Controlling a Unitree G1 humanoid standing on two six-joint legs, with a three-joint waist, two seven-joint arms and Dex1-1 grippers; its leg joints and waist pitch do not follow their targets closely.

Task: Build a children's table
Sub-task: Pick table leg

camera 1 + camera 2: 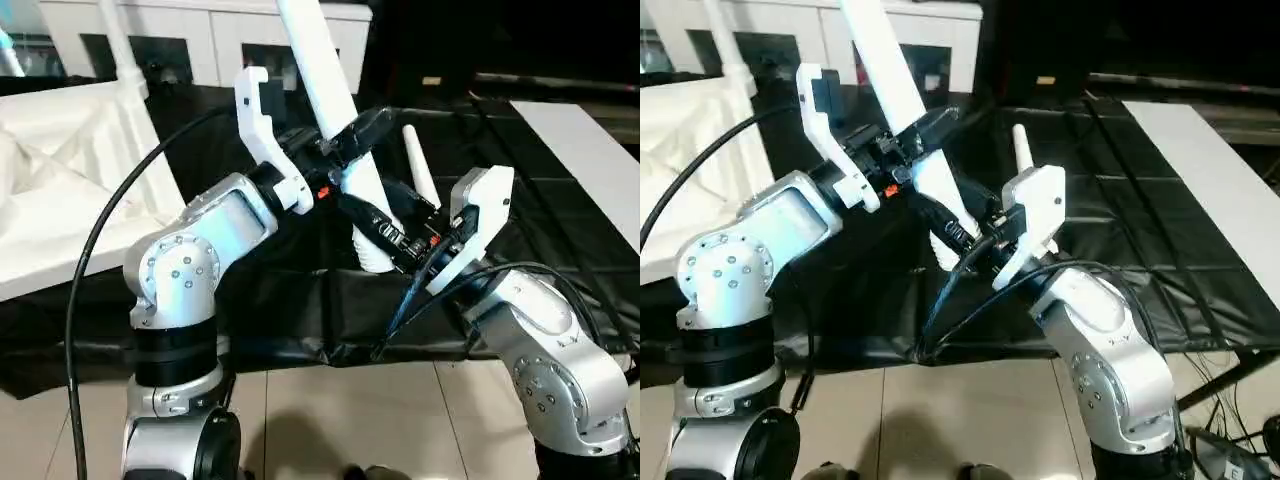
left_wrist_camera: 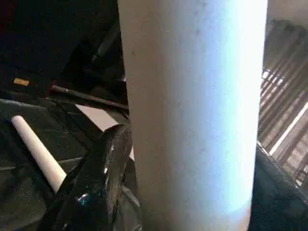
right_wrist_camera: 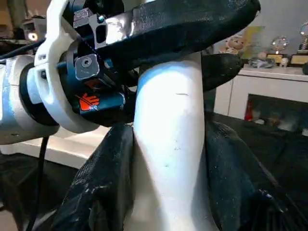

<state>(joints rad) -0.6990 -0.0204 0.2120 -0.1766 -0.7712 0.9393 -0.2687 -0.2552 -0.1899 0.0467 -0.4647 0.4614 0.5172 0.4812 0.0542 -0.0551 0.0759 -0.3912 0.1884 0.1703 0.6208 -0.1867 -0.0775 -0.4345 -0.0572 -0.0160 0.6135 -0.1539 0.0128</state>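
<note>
Left eye view puts both grippers on one leg (image 1: 335, 120), which stands tilted above the black cloth (image 1: 560, 230) with its top leaning toward 11 o'clock. The left gripper (image 1: 352, 138) is clamped around the leg partway up; the right gripper (image 1: 385, 232) is clamped on it lower down, near the thick end, at about 5 o'clock from the left one. The right wrist view confirms this: its own black fingers (image 3: 110, 178) press on either side of the white tube, and the left gripper's fingers close across it just above.

A second leg (image 1: 420, 175) lies loose on the cloth, at 2 o'clock from the right gripper. The tabletop (image 1: 70, 180) rests underside up at 9 o'clock, with a leg (image 1: 125, 70) already standing in its far corner.

This looks like a handover or regrip before the leg goes to a socket. To do it well, I would judge that one gripper should hold firm while the other lets go, never both at once, and the leg's thick end should stay pointing down for the socket. Swinging toward 9 o'clock risks striking the standing leg.
</note>
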